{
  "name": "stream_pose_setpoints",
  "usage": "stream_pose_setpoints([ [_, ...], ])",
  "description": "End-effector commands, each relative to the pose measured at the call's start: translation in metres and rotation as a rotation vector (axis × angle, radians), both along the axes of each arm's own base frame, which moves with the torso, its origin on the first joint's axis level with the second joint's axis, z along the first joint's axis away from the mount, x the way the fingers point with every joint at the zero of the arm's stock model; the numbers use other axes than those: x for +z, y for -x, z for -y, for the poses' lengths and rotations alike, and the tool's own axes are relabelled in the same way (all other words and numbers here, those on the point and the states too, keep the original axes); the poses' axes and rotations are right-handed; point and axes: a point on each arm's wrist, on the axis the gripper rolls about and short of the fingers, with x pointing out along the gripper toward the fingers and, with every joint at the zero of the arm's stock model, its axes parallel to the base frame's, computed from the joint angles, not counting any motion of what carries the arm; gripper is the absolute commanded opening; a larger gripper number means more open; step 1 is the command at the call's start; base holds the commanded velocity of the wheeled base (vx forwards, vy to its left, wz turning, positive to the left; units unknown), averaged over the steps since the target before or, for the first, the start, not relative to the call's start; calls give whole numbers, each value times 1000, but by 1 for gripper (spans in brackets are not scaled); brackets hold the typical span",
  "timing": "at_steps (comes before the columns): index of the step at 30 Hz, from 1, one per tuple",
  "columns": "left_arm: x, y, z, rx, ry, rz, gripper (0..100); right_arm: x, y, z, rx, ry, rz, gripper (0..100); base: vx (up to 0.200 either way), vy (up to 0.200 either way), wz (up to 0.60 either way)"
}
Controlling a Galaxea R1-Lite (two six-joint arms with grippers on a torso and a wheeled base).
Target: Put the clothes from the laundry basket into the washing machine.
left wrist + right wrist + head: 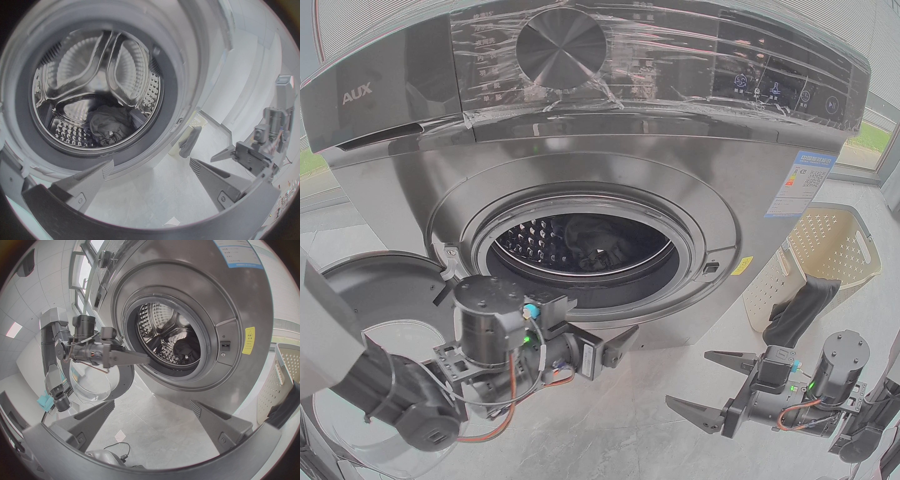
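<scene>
The grey washing machine [600,156] stands with its round door [381,294] swung open to the left. A dark garment [594,240] lies inside the steel drum [93,87]; the same garment [107,125] sits low in the drum. A cream laundry basket [837,244] stands right of the machine with a dark cloth [800,309] draped over its rim. My left gripper [150,164] is open and empty, just in front of and below the drum opening. My right gripper [690,378] is open and empty too, over the floor, a little short of the basket.
Grey tiled floor [650,412] lies between the machine and both arms. The open door's glass bowl [90,380] sits beside the left arm. The machine's front panel [243,302] rises close to the basket [275,383].
</scene>
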Motion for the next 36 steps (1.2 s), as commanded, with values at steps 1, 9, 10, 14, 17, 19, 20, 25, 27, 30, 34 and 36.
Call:
stream_pose_setpoints([
  [1,20,45,-38,7,41,71,100,13,20,22,-22,-25,30,100,0,0,0],
  [9,28,80,-79,56,125,156,100,44,30,45,-173,-132,134,100,-200,0,0],
  [10,27,84,-85,65,118,155,100,45,30,50,-209,-131,135,100,-200,0,0],
  [14,21,96,-99,75,107,152,100,48,32,65,-283,-118,135,100,0,0,0],
  [17,24,105,-115,117,126,178,100,52,41,77,-331,-107,136,100,0,0,0],
  [19,26,109,-123,141,140,197,100,53,46,84,-363,-98,126,100,0,0,0],
  [20,28,113,-128,153,151,204,100,52,50,88,-391,-89,117,100,0,0,0],
  [25,25,132,-149,196,170,223,100,56,75,111,-495,-82,140,100,0,-120,0],
  [27,25,135,-153,211,170,227,100,55,83,119,-532,-69,156,100,0,-200,0],
  [30,24,141,-158,218,152,220,100,52,95,127,-577,-45,163,100,0,-200,0],
  [34,19,149,-164,217,121,193,100,47,112,134,-612,-42,164,100,0,-200,0],
  [36,19,153,-166,219,121,194,100,46,118,136,-617,-46,171,100,0,-200,0],
])
